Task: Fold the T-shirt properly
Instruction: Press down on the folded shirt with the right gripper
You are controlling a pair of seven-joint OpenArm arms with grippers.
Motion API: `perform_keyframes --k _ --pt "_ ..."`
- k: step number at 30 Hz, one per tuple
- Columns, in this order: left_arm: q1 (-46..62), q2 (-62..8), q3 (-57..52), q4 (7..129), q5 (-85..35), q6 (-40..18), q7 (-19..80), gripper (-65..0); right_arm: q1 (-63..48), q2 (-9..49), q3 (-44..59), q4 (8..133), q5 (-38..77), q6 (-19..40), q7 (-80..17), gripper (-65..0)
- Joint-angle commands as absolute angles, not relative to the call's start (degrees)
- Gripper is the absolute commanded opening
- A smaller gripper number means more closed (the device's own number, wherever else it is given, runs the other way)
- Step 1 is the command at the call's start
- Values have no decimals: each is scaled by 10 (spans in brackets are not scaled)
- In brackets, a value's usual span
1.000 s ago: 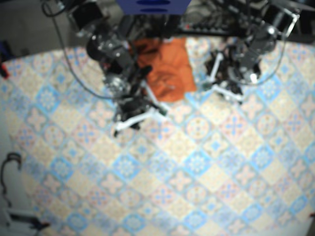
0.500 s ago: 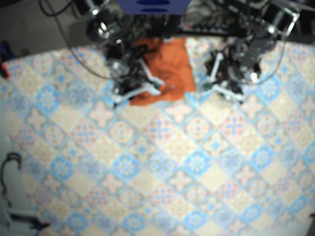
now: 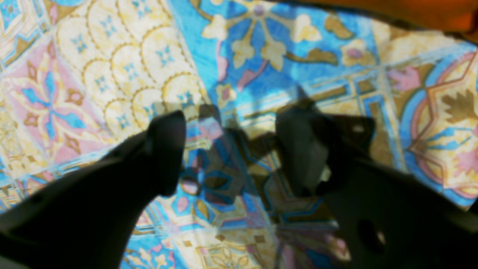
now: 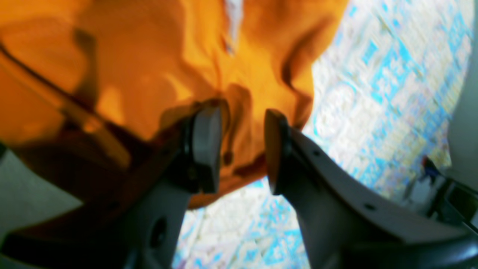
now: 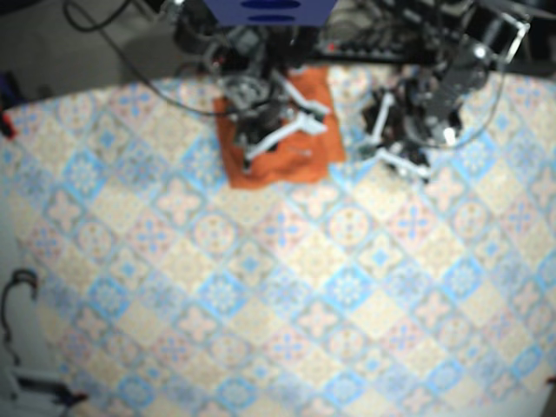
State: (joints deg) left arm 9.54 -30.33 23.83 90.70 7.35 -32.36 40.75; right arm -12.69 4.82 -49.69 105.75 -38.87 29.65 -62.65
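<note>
Right gripper (image 4: 241, 145), open like the left gripper (image 3: 231, 149), has swung back over the orange T-shirt (image 5: 252, 174) at the tablecloth's (image 5: 261, 287) far edge, probably for another fold

T-shirt (image 5: 265, 169), orange, one item: folded into a compact, roughly rectangular bundle, surface creased and wrinkled, lying flat on the patterned tablecloth (image 5: 287, 287) near the far edge, slightly left of centre in the base view.

Right claw (image 4: 241, 145): pale grey fingers (image 4: 336, 209), small screw holes (image 4: 368, 206), dark-rimmed pads (image 4: 204, 145). Left claw (image 3: 231, 149): fingers shadowed, near black. Arm housings (image 5: 248, 91) black with silver joints.
</note>
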Motion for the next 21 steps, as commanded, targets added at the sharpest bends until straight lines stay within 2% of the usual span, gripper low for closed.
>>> perform_keyframes --k 1,4,7,12,17,21 --pt "104 -311 241 881 98 -333 446 -238 -135 44 -509 1065 -393 305 -633 -458" --pt "104 -311 241 851 97 -333 423 -238 -138 44 -507 1062 -393 333 -650 -458" --pt "105 -311 241 828 97 -333 404 -238 -138 65 -505 1063 -390 335 -650 -458" --pt "109 -313 241 826 97 -333 403 -238 -134 76 -505 1062 -388 339 -650 -458" --pt "110 -320 241 826 97 -333 402 -238 -138 77 -509 1064 -392 391 -649 -458" --pt "110 -320 241 829 97 -333 402 -239 -139 78 -505 1079 -394 390 -647 -458"
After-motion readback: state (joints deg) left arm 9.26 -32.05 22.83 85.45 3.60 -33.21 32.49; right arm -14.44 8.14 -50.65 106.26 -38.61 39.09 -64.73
